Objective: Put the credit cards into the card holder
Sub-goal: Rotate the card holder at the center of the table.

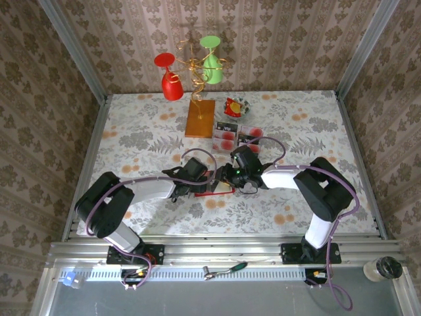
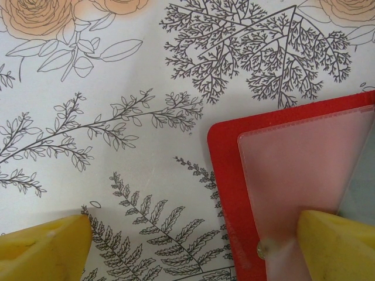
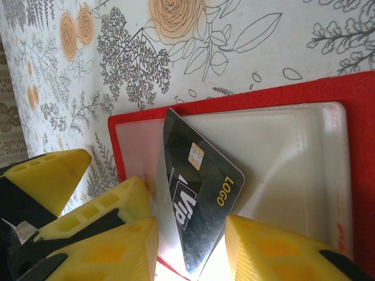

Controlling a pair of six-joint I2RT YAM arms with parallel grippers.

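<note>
— Reaching inward, do the left arm [image 1: 141, 189] and right arm [image 1: 289, 176] meet over the counter [image 1: 145, 125]?
— Yes, both bent low at the card holder [image 2: 225, 193]. Left hand [image 2: 190, 234] is spread wide, one finger [image 2: 337, 246] on the clear pocket [image 2: 304, 170]. Right hand [image 3: 192, 225] flanks a dark credit card [image 3: 196, 181] tilted into that pocket; pinching or not, I cannot tell.

This is a robot test cell dressed up to look like a home. The walls [image 1: 276, 46] are flat panels of patterned wallpaper held between bare metal posts [image 1: 72, 49], and they box in a single table under a flowered cloth [image 1: 302, 125]. A left arm [image 1: 141, 191] and a right arm [image 1: 289, 178] are bolted to a grooved aluminium rail [image 1: 217, 253] at the near edge (a hand tool [image 1: 223, 268] lies on it), with purple cables [image 1: 271, 137] looping over them.
</note>
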